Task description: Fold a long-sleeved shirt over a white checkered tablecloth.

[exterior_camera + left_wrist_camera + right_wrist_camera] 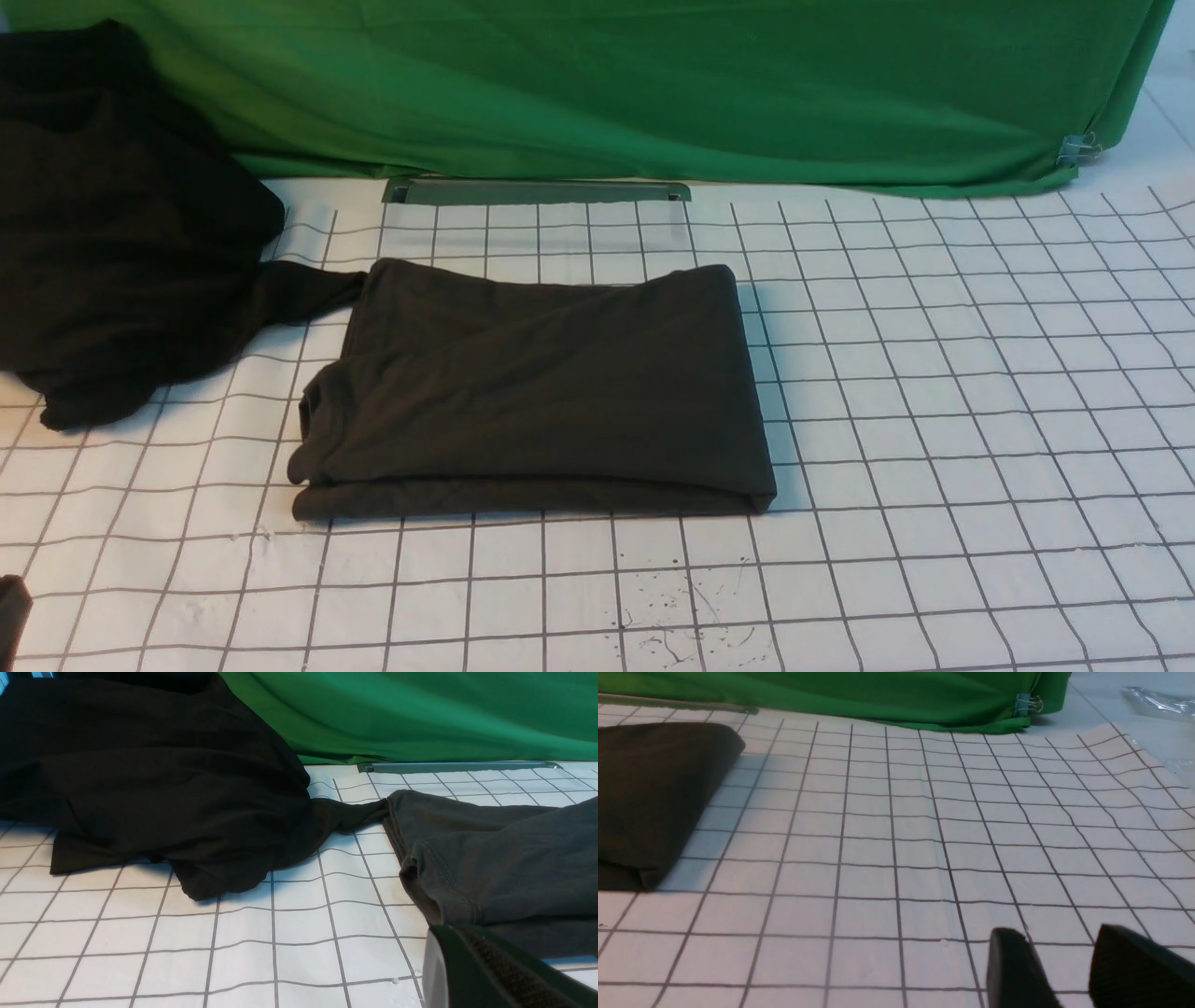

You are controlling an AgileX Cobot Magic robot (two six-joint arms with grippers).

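The long-sleeved shirt (pixel 541 383) lies folded into a flat, dark brownish rectangle on the middle of the white checkered tablecloth (pixel 934 420). Its chest print and neck label are hidden. A stitched hem shows at its near left end (pixel 444 877). Only a dark edge of my left gripper (pixel 11 611) shows in the front view. In the left wrist view one finger (pixel 472 966) with a bare ribbed pad sits just short of the shirt's corner, holding nothing. My right gripper (pixel 1059 938) hovers open over bare cloth, well to the right of the shirt (pixel 654 793).
A blacker shapeless mass of cloth (pixel 121 233) is heaped at the left, one strip of it reaching the shirt's far left corner. Plain green cloth (pixel 653 84) hangs along the back, held by a binder clip (pixel 1074 149). A grey metal bar (pixel 537 191) lies below it.
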